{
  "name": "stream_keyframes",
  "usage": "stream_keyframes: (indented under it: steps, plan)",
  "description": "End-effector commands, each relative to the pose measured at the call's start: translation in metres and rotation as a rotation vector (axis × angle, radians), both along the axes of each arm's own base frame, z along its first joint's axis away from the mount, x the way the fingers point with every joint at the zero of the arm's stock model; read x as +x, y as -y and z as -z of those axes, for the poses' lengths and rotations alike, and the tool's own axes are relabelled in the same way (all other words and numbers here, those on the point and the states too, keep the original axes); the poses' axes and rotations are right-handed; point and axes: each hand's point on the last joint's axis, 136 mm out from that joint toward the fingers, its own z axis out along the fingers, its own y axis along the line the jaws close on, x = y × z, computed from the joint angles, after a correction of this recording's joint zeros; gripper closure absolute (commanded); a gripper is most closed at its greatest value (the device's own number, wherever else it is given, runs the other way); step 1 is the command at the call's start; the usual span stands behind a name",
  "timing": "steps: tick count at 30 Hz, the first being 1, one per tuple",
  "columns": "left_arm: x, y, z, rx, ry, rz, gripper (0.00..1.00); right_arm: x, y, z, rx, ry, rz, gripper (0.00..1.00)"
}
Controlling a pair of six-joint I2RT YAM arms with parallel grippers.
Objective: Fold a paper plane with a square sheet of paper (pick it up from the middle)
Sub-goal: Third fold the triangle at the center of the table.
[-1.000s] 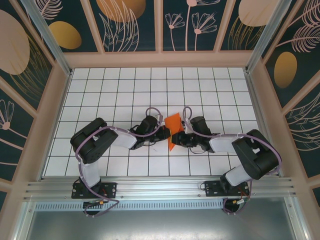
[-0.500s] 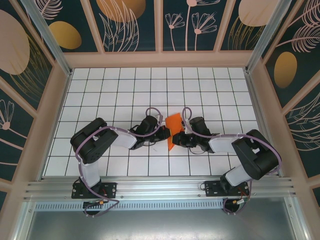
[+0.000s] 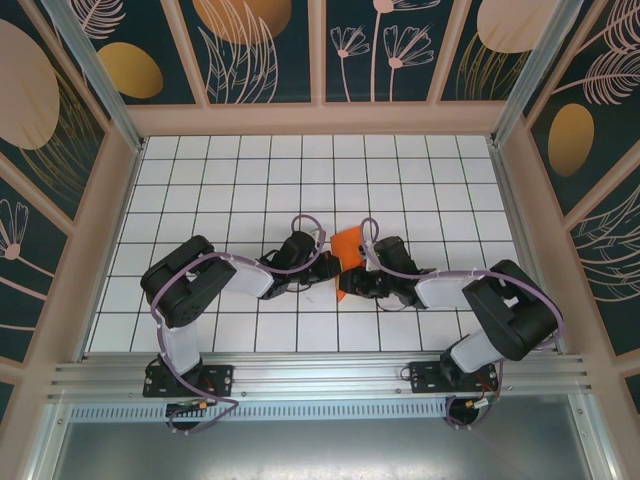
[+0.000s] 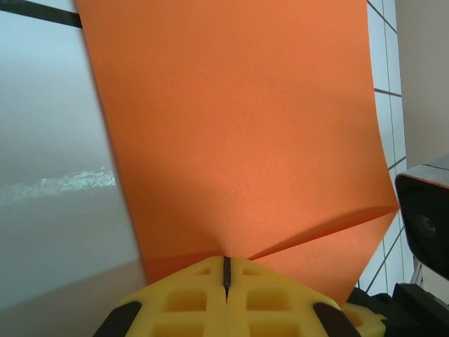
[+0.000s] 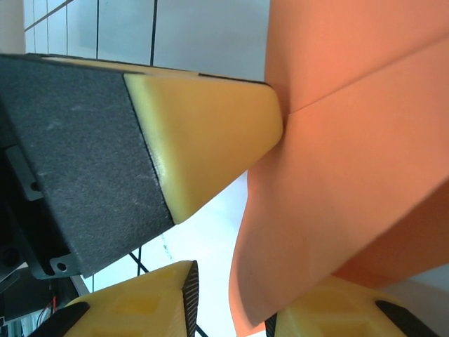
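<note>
The square sheet of paper (image 3: 347, 243), bright orange and creased, is held up off the table between my two grippers at the table's centre. In the left wrist view the paper (image 4: 238, 126) rises from my left gripper (image 4: 226, 270), whose yellow fingers are shut on its lower edge where a diagonal fold meets them. My left gripper (image 3: 328, 265) sits at the sheet's left. My right gripper (image 3: 350, 282) is at its lower right. In the right wrist view my right gripper (image 5: 231, 309) stands open, and the paper's (image 5: 351, 175) curled bottom edge hangs in the gap against the right finger.
The white grid table (image 3: 200, 180) stretches behind and to both sides of the arms. Patterned walls (image 3: 90, 150) enclose it, and a metal rail (image 3: 320, 370) runs along the near edge. The two wrists are very close together, with the left gripper's finger (image 5: 203, 133) right beside the right jaws.
My right gripper has shifted slightly left, closer under the paper, and its jaws stand a little wider. My left gripper has kept its grip and its place.
</note>
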Motion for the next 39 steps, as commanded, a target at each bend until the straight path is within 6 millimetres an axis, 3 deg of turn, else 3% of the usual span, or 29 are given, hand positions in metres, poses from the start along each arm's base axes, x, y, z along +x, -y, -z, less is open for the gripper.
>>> stream_keyframes:
  steps: [1, 12, 17, 21, 24, 32, 39]
  plan:
    - [0.005, 0.001, -0.005, -0.022, 0.012, -0.005, 0.97, 0.000, -0.002, 0.003, -0.002, 0.012, 0.004, 0.70]
    - [0.005, 0.002, -0.006, -0.021, 0.013, -0.004, 0.97, 0.000, -0.001, 0.011, -0.019, -0.006, 0.012, 0.94]
    - [0.005, 0.001, -0.005, -0.019, 0.012, -0.005, 0.97, -0.002, -0.002, 0.008, -0.008, -0.001, 0.007, 0.94]
    - [0.005, 0.002, -0.006, -0.021, 0.012, -0.005, 0.97, -0.005, -0.003, 0.006, 0.006, 0.001, 0.001, 0.77]
    - [0.005, 0.002, -0.006, -0.021, 0.012, -0.005, 0.97, -0.008, -0.006, 0.007, 0.007, -0.002, -0.010, 0.74]
    - [0.005, 0.002, -0.006, -0.022, 0.014, -0.005, 0.97, -0.013, -0.009, 0.013, -0.017, -0.011, -0.024, 0.76]
    - [0.005, 0.001, -0.006, -0.020, 0.012, -0.006, 0.97, -0.011, -0.008, 0.015, -0.038, -0.012, -0.015, 0.89]
